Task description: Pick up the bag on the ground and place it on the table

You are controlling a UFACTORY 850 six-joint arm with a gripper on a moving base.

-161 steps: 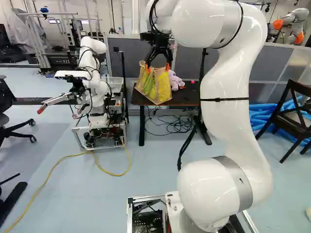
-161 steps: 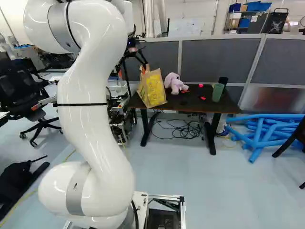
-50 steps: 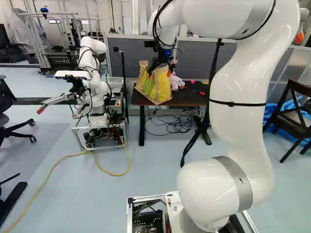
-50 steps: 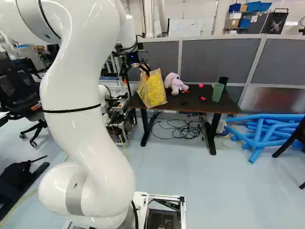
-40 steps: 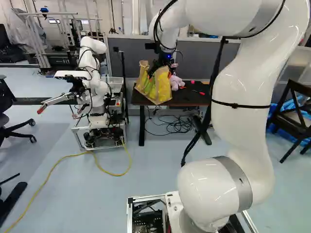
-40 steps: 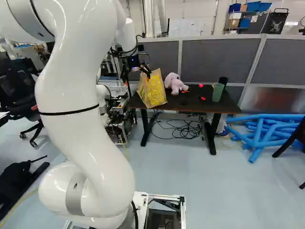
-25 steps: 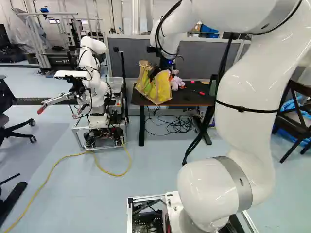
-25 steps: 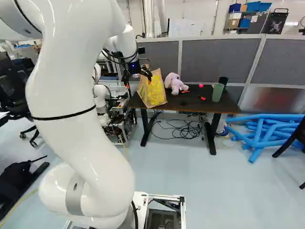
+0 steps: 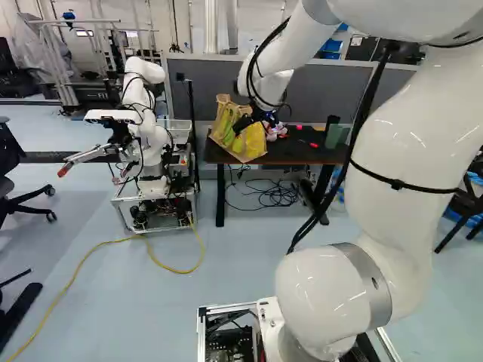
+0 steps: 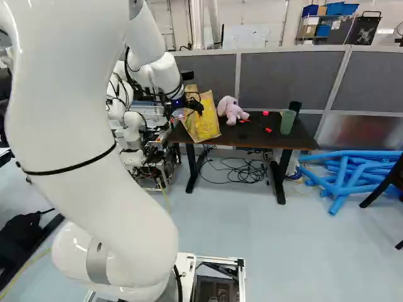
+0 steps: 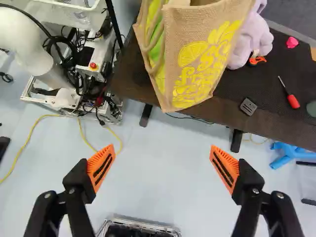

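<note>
You're showing an empty claw [image 11: 163, 149], fingers apart. Bag [image 11: 197, 64] is sitting ahead of it, at the table's [image 11: 266, 125] near-left corner.

This looks like a robotics lab with a workshop side to it: another robot [image 9: 153, 139], a white arm, stands on a metal frame crowded with wiring. A yellow cable [image 9: 75, 273] trails over the smooth pale floor, and black cables [image 10: 242, 171] lie tangled under a table [image 10: 252, 136]. Grey partitions [image 10: 286, 78] and stocked shelving [image 10: 307, 38] stand behind.
</note>
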